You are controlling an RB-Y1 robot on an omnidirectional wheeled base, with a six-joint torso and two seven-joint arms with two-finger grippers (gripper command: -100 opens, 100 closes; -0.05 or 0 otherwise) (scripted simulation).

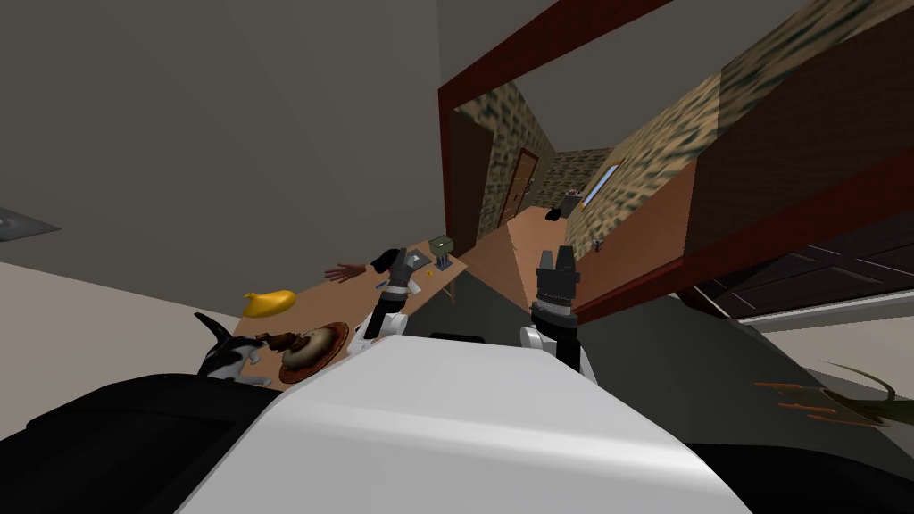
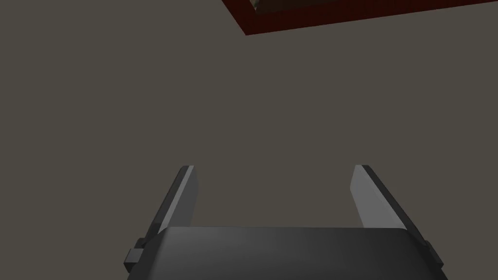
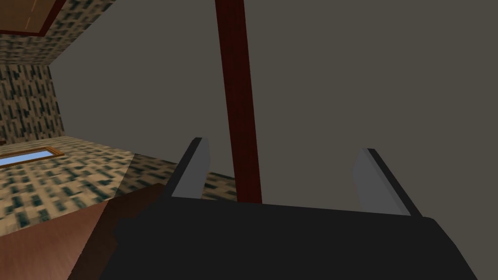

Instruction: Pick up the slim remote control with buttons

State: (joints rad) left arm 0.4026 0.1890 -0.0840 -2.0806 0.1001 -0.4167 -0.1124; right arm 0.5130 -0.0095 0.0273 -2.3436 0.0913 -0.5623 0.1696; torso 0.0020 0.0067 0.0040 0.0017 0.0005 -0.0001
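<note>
- Both are standing wide and holding nothing: left end effector [image 2: 275,167] and right end effector [image 3: 287,146].
- Approach and grasp are all remaining, I am judging.
- I am failing to tell the remote among the small things on the wooden counter [image 1: 332,302].
- It is running along a grey wall [image 1: 268,134] toward a dark red door frame [image 1: 444,161], carrying a green box [image 1: 440,244].

Yellow banana-shaped thing [image 1: 270,302] on tan-orange surface [image 1: 339,302], black-and-white figure [image 1: 225,352] at its 7 o'clock, olive-green box [image 1: 440,245], dark red door frame [image 1: 444,152], tan walls [image 1: 652,143] mottled dark
</note>
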